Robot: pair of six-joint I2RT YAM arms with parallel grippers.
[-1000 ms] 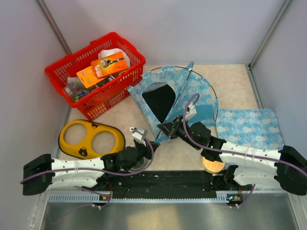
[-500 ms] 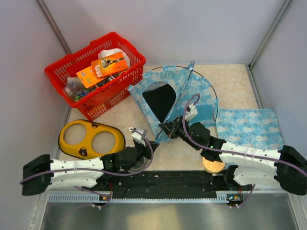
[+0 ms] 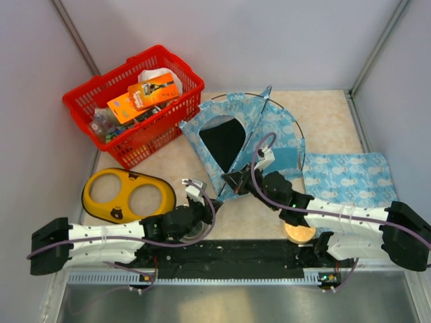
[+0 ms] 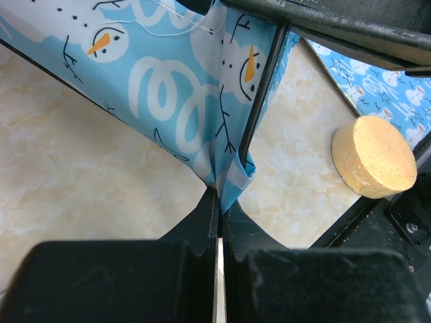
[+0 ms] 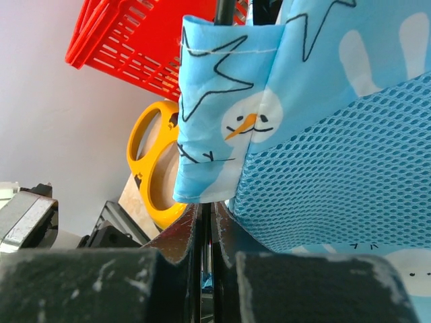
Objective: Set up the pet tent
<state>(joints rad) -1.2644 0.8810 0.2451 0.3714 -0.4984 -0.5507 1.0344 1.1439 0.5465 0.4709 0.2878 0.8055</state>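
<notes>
The pet tent (image 3: 259, 131), light-blue printed fabric with an arched dark doorway, stands partly raised in the middle of the table. My left gripper (image 3: 217, 200) is at its near corner. In the left wrist view that gripper (image 4: 220, 196) is shut on the corner's fabric tip, beside a thin dark pole (image 4: 261, 87). My right gripper (image 3: 233, 180) is just behind it on the same near edge. In the right wrist view it (image 5: 205, 205) is shut under a fabric sleeve (image 5: 212, 128) and blue mesh (image 5: 337, 168), with a thin dark pole between the fingers.
A red basket (image 3: 108, 91) full of packets stands at the back left. A yellow two-holed ring piece (image 3: 128, 195) lies front left. A flat mat (image 3: 350, 178) of the same print lies right, and a round cork disc (image 3: 300, 233) sits near the right arm.
The right arm has edged slightly left along the tent's near edge. Both grips and the tent look unchanged.
</notes>
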